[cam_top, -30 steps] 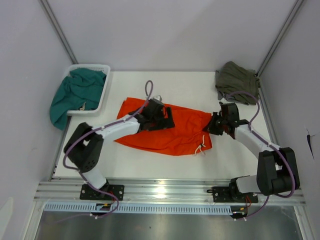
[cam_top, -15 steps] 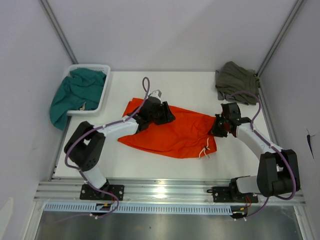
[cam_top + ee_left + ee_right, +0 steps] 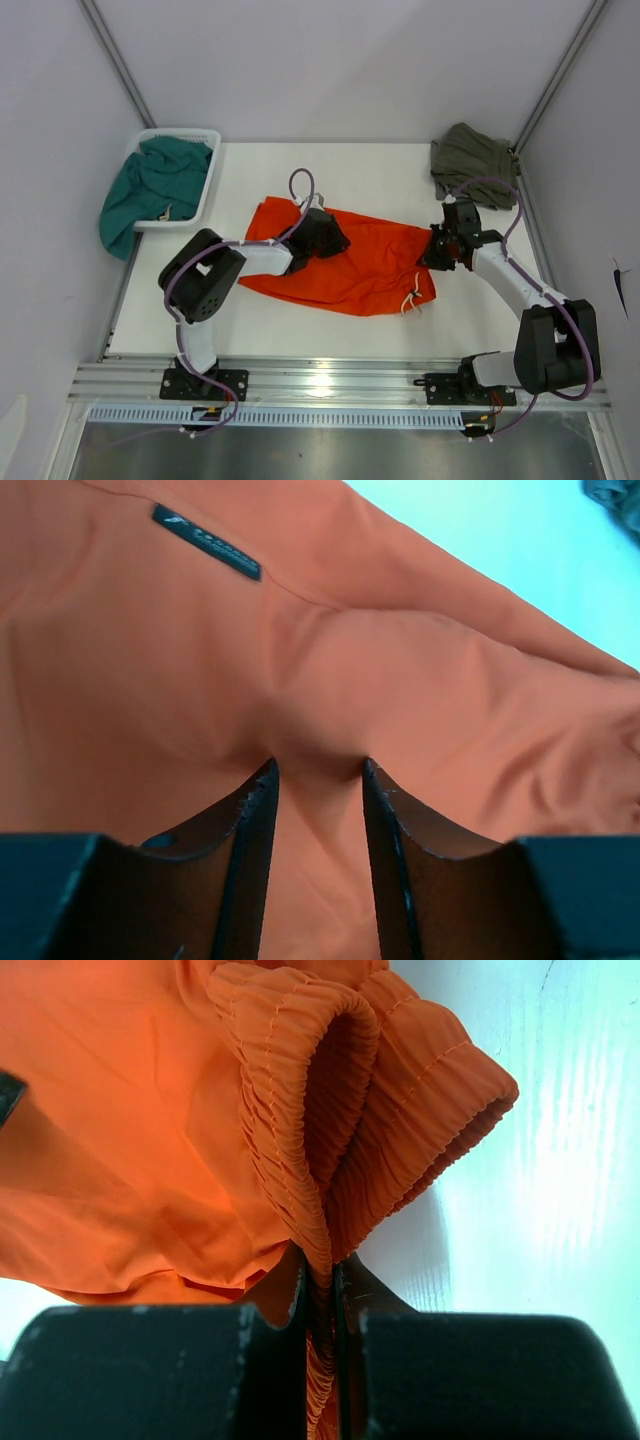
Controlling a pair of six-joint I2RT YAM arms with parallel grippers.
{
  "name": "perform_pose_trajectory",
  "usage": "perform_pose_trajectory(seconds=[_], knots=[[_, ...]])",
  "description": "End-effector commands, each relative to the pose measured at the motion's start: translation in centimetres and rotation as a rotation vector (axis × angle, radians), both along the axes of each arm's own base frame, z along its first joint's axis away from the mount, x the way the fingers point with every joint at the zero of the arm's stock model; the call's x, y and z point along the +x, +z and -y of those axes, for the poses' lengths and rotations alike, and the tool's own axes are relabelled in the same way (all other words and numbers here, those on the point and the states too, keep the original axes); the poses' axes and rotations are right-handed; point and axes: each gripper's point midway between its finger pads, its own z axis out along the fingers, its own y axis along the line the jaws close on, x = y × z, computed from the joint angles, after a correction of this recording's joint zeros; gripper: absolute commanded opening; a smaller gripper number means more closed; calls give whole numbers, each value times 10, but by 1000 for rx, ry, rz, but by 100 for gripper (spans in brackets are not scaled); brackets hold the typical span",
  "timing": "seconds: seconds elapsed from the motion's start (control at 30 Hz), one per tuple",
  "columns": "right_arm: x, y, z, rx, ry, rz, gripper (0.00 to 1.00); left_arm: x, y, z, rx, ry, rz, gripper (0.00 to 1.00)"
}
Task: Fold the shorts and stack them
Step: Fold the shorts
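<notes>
The orange shorts point(image 3: 365, 270) lie spread across the middle of the white table point(image 3: 370, 175), with the white drawstring point(image 3: 410, 297) at their near right corner. My left gripper point(image 3: 333, 238) presses down on their middle. In the left wrist view its jaws point(image 3: 318, 767) stand partly apart with a ridge of orange fabric point(image 3: 420, 680) between the tips, and a small dark tag point(image 3: 205, 542) shows ahead. My right gripper point(image 3: 438, 254) is at the right end of the shorts. It is shut point(image 3: 320, 1265) on the gathered elastic waistband point(image 3: 300, 1110), which rises off the table.
A white basket point(image 3: 208, 185) at the back left holds a teal garment point(image 3: 150, 190) that spills over its left side. An olive-green garment point(image 3: 472, 160) lies crumpled at the back right corner. Metal rails run along the near table edge point(image 3: 330, 375).
My left gripper's jaws have narrowed from wide open onto the fabric, and the left arm has swung inward. The shorts have shifted slightly right. The right gripper keeps its hold.
</notes>
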Motion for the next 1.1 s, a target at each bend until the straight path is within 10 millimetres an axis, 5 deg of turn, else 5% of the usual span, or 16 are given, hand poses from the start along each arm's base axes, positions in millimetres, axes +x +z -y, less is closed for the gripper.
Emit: perform_pose_trajectory(seconds=[0.0,0.13,0.5,0.7,0.83,1.07], knots=[[11,21,-1,-8,-2,56,0,28,19,8,-41,72,86,42],[12,23,-7,5,12,61,0,32,-9,10,8,85,29,42],[-10,44,-57,-63,154,78,0,45,-31,20,26,104,-17,43],[3,79,-70,-41,173,141,0,42,-30,24,26,113,-17,45],[19,122,-76,-35,196,215,0,34,-32,30,40,111,-18,45],[38,152,-97,41,224,253,0,20,-29,39,72,169,15,49]])
